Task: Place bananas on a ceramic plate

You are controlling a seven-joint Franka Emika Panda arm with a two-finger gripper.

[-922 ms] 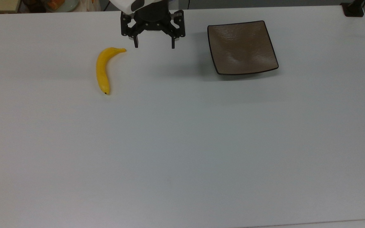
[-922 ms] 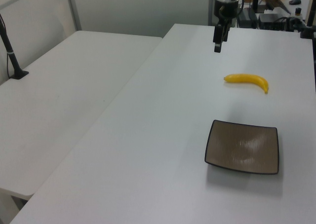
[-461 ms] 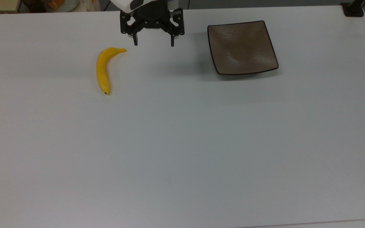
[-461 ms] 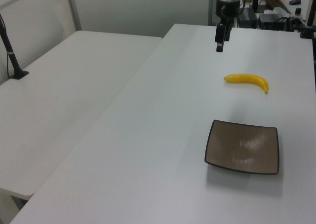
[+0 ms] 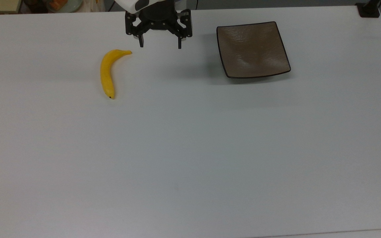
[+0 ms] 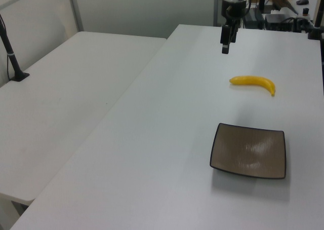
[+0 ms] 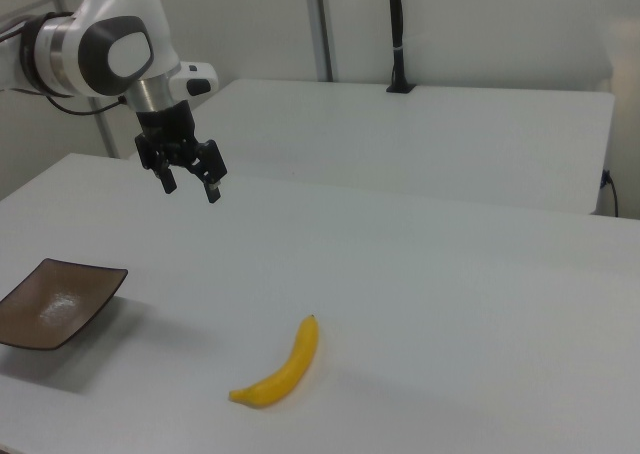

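Note:
A curved yellow banana (image 5: 107,72) lies flat on the white table (image 5: 190,148), also seen as the banana (image 6: 253,82) and the banana (image 7: 282,367). The square brown-grey plate (image 5: 252,49) with a dark rim rests bare on the table to the top view's right; it appears again as the plate (image 6: 249,150) and the plate (image 7: 55,302). My gripper (image 5: 160,45) hangs open above the table between banana and plate, nearer the banana's stem end, holding nothing. It also appears as the gripper (image 7: 190,188) and the gripper (image 6: 225,48).
A second white table (image 6: 71,98) stands beside this one, with a black post (image 6: 11,52) on it. Clutter and cables sit past the table's far end (image 6: 283,12). A black mount (image 5: 369,9) occupies the top view's upper right corner.
My gripper has moved slightly away from the table's middle toward the top view's upper edge, still open. Banana and plate have not moved.

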